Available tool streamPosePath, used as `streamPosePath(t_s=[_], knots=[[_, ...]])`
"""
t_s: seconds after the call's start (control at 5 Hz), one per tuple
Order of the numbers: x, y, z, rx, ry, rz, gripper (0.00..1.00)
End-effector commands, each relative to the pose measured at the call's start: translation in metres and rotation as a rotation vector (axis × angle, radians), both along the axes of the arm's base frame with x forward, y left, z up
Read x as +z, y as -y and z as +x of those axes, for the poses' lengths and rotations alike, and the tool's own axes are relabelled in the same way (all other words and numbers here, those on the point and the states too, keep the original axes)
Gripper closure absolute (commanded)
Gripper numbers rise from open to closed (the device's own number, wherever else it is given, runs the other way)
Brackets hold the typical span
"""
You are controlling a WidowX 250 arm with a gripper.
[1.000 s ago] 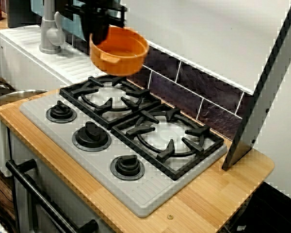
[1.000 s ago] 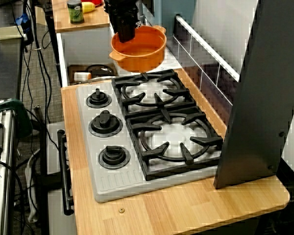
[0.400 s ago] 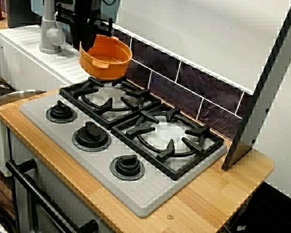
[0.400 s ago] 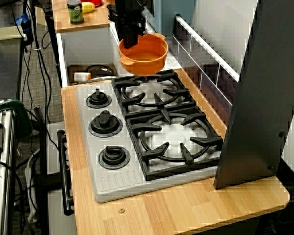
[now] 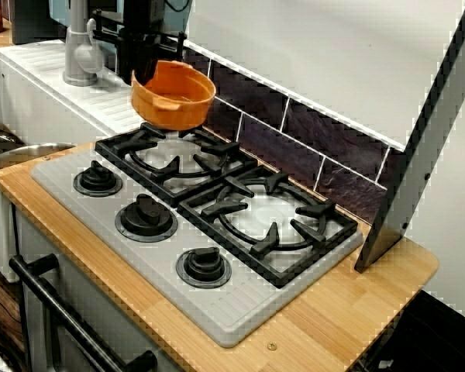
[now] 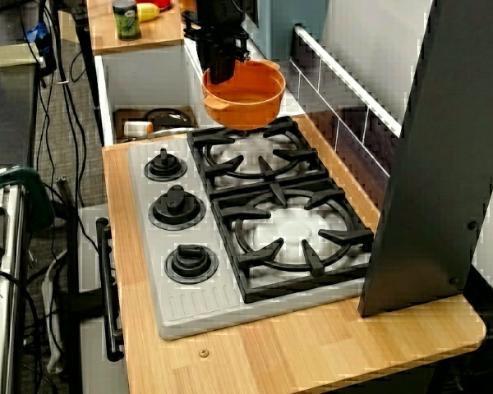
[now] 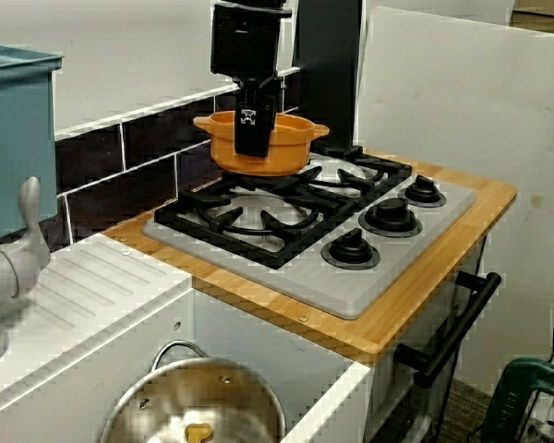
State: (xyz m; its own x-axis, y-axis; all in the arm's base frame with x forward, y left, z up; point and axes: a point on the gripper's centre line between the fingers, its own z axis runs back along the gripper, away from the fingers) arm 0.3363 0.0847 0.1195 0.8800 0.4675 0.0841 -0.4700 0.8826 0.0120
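Observation:
An orange two-handled pot (image 5: 174,94) hangs in the air over the back edge of the stove's left burner grate (image 5: 178,155), a little above it. My black gripper (image 5: 143,66) comes down from above and is shut on the pot's rim on the side toward the sink. In the view from above, the pot (image 6: 245,92) looks empty and the gripper (image 6: 222,70) clamps its far-left rim. Seen from the sink side, the pot (image 7: 286,148) sits level, with the gripper (image 7: 254,138) in front of it.
Three black knobs (image 5: 146,215) line the stove's front. A grey slanted panel (image 5: 418,155) stands at the right end of the wooden counter. A faucet (image 5: 79,46) and white drainboard lie left of the stove, with a steel pot (image 7: 198,415) in the sink. An oven handle (image 7: 448,332) sticks out in front.
The pot was carried left toward the wall and lowered, from high over the burner to just above its back edge, and has tipped closer to level.

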Motion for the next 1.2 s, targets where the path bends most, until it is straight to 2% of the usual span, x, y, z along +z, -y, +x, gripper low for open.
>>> streamPosePath(t_s=[0.0,0.4,0.6,1.0], knots=[[0.015,0.005,-0.003,-0.017,0.047,0.002,1.00],[-0.001,0.006,-0.009,-0.022,0.027,0.018,1.00],[-0.003,0.004,-0.009,-0.018,0.029,0.026,1.00],[-0.015,0.001,-0.010,-0.010,-0.005,0.043,1.00]])
